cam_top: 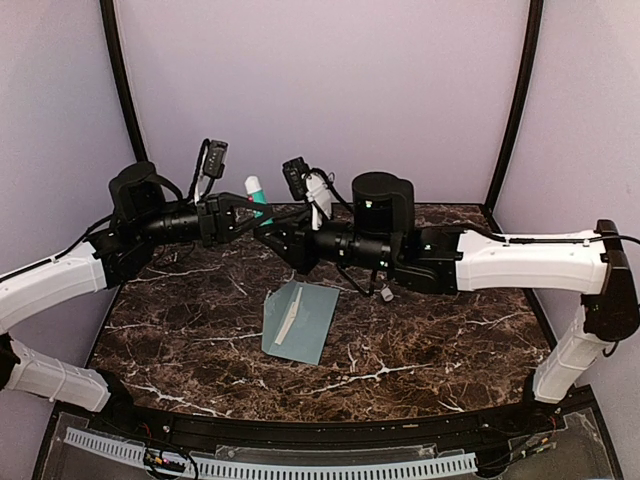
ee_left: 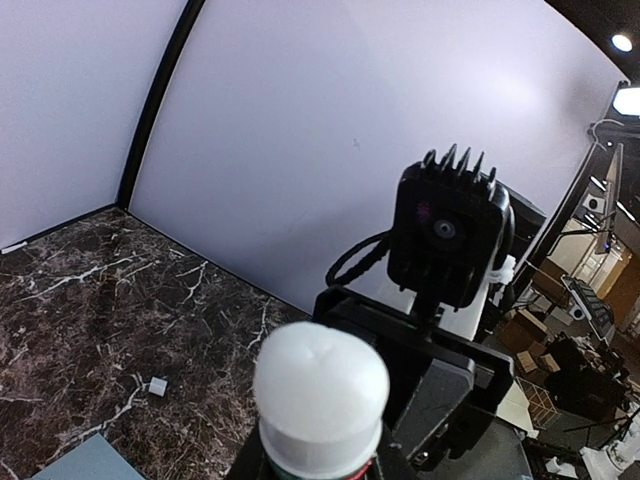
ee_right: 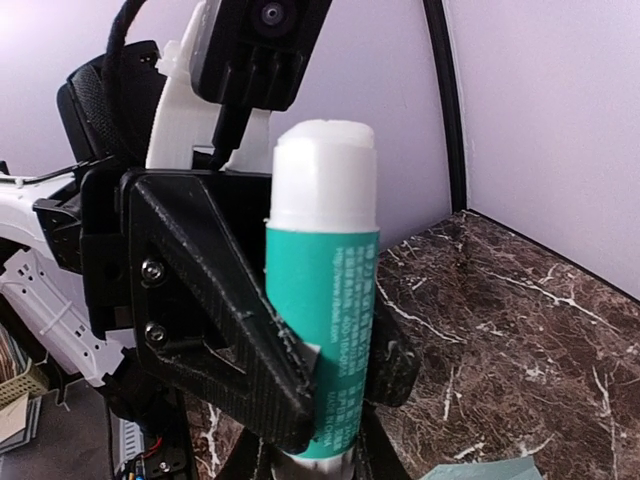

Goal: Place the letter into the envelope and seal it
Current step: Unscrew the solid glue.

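A glue stick (cam_top: 257, 192) with a teal body (ee_right: 322, 320) and a white cap (ee_left: 320, 375) stands upright in the air between the two arms, above the back of the table. My left gripper (cam_top: 243, 213) is shut on its body. My right gripper (ee_right: 318, 465) comes in from the other side, its fingers pressed on the stick's lower end. On the table below lies the teal envelope (cam_top: 305, 325), with a narrow cream strip of the letter (cam_top: 288, 322) showing on it. A corner of the envelope shows in the left wrist view (ee_left: 90, 462) and in the right wrist view (ee_right: 490, 470).
The dark marble table (cam_top: 430, 330) is walled in by pale panels (cam_top: 320, 90) at the back and sides. A small white scrap (ee_left: 157, 385) lies on the marble near the back wall. Both arms reach inward across the back half of the table.
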Motion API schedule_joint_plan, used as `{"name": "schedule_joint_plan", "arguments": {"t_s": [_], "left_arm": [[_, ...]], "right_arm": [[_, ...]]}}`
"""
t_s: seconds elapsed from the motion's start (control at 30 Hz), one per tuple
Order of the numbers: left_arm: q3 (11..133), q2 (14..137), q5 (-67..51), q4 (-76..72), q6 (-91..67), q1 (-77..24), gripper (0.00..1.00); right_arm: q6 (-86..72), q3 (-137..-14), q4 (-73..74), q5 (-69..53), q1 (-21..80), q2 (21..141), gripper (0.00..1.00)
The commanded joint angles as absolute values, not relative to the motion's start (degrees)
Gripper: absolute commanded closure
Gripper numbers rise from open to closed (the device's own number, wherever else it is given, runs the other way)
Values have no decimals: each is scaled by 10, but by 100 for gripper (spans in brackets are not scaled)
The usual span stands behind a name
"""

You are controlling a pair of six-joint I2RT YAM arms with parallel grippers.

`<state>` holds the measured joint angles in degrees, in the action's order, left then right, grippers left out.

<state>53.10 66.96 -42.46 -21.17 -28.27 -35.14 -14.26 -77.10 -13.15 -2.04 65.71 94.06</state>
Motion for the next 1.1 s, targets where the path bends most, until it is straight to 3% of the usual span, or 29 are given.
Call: {"name": "schedule_joint_plan", "arguments": {"t_s": [0.0, 0.3, 0.57, 0.63, 0.77, 0.87, 1.07], "left_arm": [[541, 666, -527, -254, -280, -351, 100], [548, 668, -658, -316, -307, -351, 100], [547, 664, -673, -320, -311, -351, 100], [544, 660, -663, -323, -312, -351, 100], [522, 640, -583, -346, -322, -351, 100], [510, 630, -537, -357, -328, -351, 100], [505, 636, -519, -361, -341, -351, 100]], "right_arm": [[-163, -734, -225, -135, 642, 894, 100], [-235, -717, -329, -380, 624, 877, 100], [-278, -709, -383, -433, 615, 884, 100], [-279, -702, -383, -416, 612, 882, 93], [-267, -681, -362, -337, 608, 869, 60], [-256, -668, -340, -287, 608, 862, 43], [-249, -692, -303, -295, 608, 887, 33]]}}
